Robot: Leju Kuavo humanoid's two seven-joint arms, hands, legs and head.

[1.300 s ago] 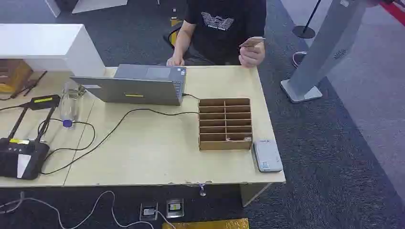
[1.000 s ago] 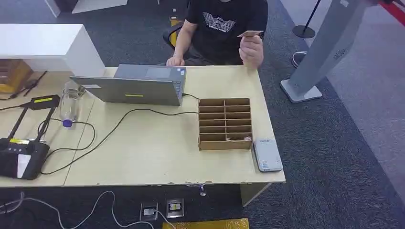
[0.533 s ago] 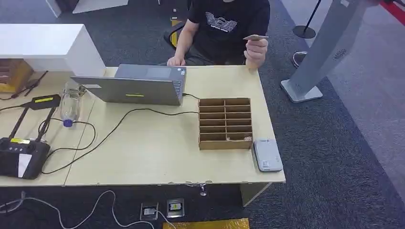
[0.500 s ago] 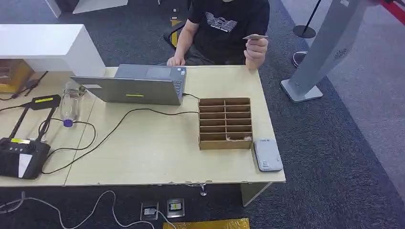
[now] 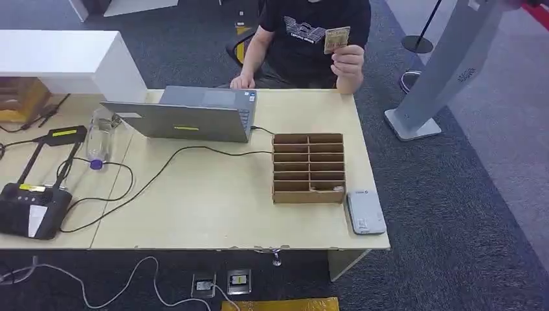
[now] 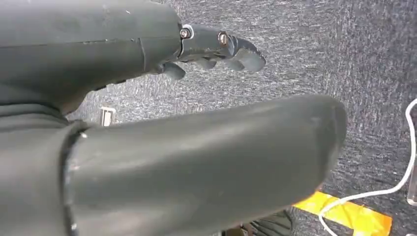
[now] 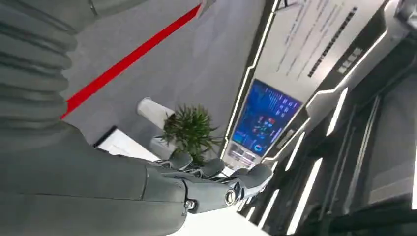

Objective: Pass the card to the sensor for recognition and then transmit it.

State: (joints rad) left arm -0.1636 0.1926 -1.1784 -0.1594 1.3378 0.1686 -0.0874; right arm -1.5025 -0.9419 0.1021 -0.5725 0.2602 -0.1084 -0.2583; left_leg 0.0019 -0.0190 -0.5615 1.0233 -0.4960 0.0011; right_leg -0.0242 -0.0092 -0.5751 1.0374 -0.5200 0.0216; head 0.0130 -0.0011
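head view: person's hand (image 5: 348,61) holds card (image 5: 336,39) upright beyond far edge of surface (image 5: 213,207); card reader (image 5: 365,212) lies just beside cardboard slot box (image 5: 309,168). left hand (image 6: 211,49) and right hand (image 7: 216,179) hold nothing, fingers loosely apart. risk: thin card slips at handover if pinch is weak.

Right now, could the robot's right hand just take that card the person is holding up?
Probably not yet. The person's hand holds the card up beyond the far edge of the table, across its whole top. The right hand holds nothing, so it is free, but it is not near the card.
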